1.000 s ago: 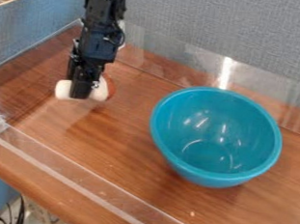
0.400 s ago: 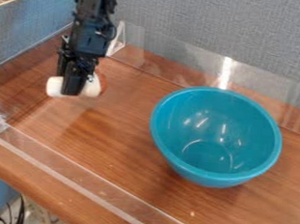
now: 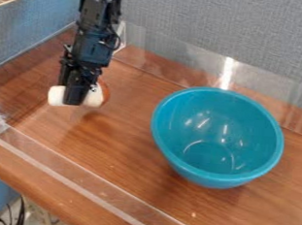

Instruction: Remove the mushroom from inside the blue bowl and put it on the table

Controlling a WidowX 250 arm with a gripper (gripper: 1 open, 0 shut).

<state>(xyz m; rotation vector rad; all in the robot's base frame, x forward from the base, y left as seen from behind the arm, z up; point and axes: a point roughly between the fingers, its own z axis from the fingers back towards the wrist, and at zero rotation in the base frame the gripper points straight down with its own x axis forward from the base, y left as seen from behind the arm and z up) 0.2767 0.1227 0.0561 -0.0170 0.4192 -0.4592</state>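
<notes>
At the left of the table (image 3: 126, 134), well apart from the blue bowl (image 3: 217, 139), the gripper (image 3: 75, 92) points down with the mushroom (image 3: 73, 97) between its fingers. Jaws closed in on it, narrow; grip looks real, though the dark fingers cover part of the thing. Mushroom lies tilted to sideways, cream-white stem toward the left, a bit of orange-brown cap showing on the right side behind the fingers. Bowl sits upright on the right, nothing seen inside it.

Step in hand: placing. Removal from the bowl counts as done, mushroom is out and over the wood; what is left is set-down and release. Can't tell from this one view whether it touches the tabletop or hangs just above; looks low, near the surface.

Next move: lower straight down if any gap remains, let the stem or cap meet the wood, then open the fingers and lift away clear. Spot seems fine, open wood around it, no need to carry it further left toward the clear edging. Risk: rounded cap could make it roll on release, or a fingertip could drag it while backing off. Open slowly, go straight up.
</notes>
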